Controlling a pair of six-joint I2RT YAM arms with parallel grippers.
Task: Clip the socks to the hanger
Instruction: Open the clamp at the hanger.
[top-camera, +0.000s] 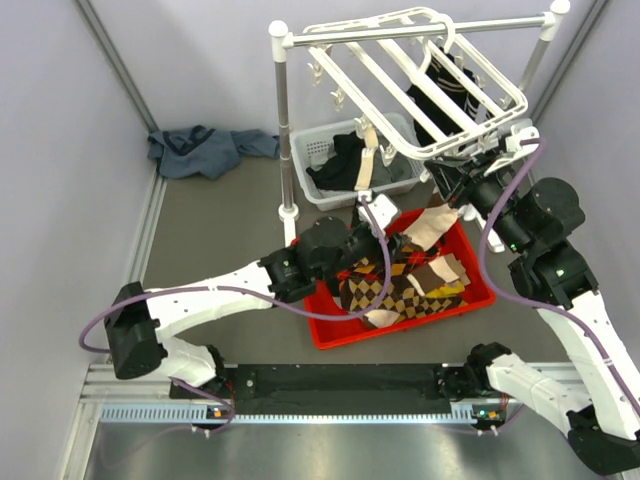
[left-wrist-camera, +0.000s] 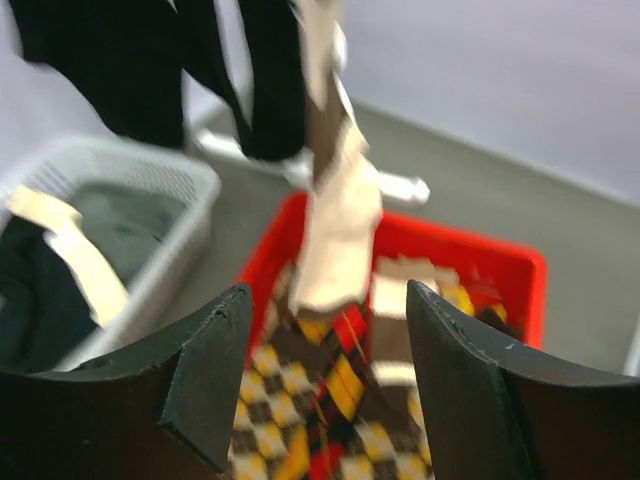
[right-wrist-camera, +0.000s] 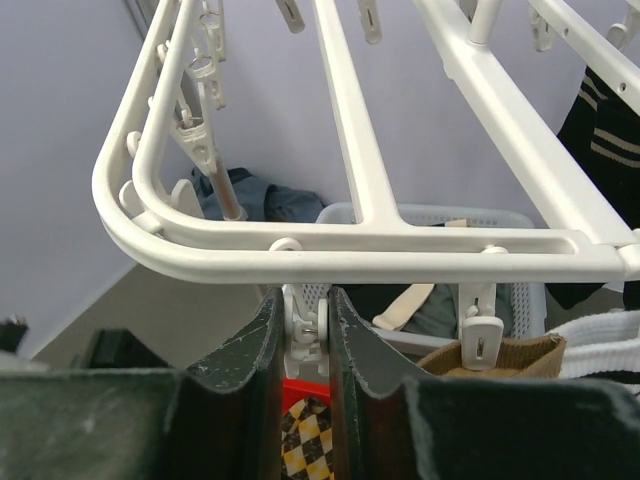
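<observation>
Your right claw (right-wrist-camera: 304, 350) is clamped tight around a white clip (right-wrist-camera: 303, 315) that hangs under the front bar of the hanger (right-wrist-camera: 350, 250). The next clip along holds a tan sock cuff (right-wrist-camera: 495, 358). Your left claw (left-wrist-camera: 330, 370) is spread wide and empty above the argyle socks (left-wrist-camera: 340, 400) heaped in the red bin (left-wrist-camera: 470, 250). A cream sock (left-wrist-camera: 335, 230) dangles right ahead of it. A white laundry basket (left-wrist-camera: 150, 175) sits on the surface just beside the bin.

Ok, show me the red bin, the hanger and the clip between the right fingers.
red bin (top-camera: 340, 333), top view, near rim.
hanger (right-wrist-camera: 350, 262), right wrist view, front bar.
clip (right-wrist-camera: 305, 325), right wrist view, its body.
</observation>
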